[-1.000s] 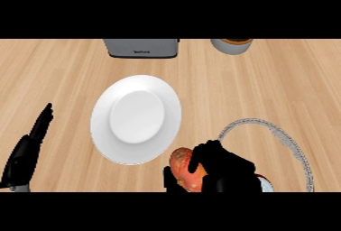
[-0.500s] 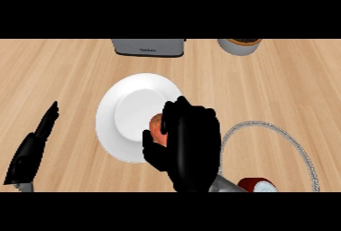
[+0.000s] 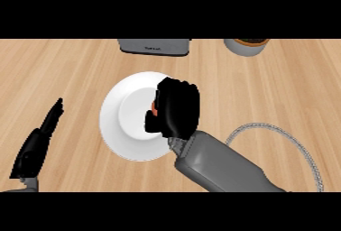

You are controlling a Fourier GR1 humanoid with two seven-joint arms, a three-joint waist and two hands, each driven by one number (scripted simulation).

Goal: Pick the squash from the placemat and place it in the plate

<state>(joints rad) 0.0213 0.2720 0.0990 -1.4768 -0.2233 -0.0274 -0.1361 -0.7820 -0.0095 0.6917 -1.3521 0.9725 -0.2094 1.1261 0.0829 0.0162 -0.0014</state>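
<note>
The matte black left hand [image 3: 39, 145] rests at the left edge of the pale, straight-grained wooden counter [image 3: 73, 63], fingers straight and holding nothing. To its right lies the smooth round white plate [image 3: 123, 118], glossy, with a shallow raised rim. Over the plate's right half sits the black right hand [image 3: 177, 113], on a grey, faceted forearm [image 3: 220, 164]; its fingers curl round the orange squash [image 3: 153, 109], of which only a small sliver shows at the hand's left edge, above the plate's centre. Whether the squash touches the plate cannot be told. At the top edge stands a grey box-shaped appliance [image 3: 154, 46], then a grey round cup [image 3: 246, 46] with dark contents. At the right lies the round placemat [image 3: 303, 151], wood-toned with a grey braided border.
</note>
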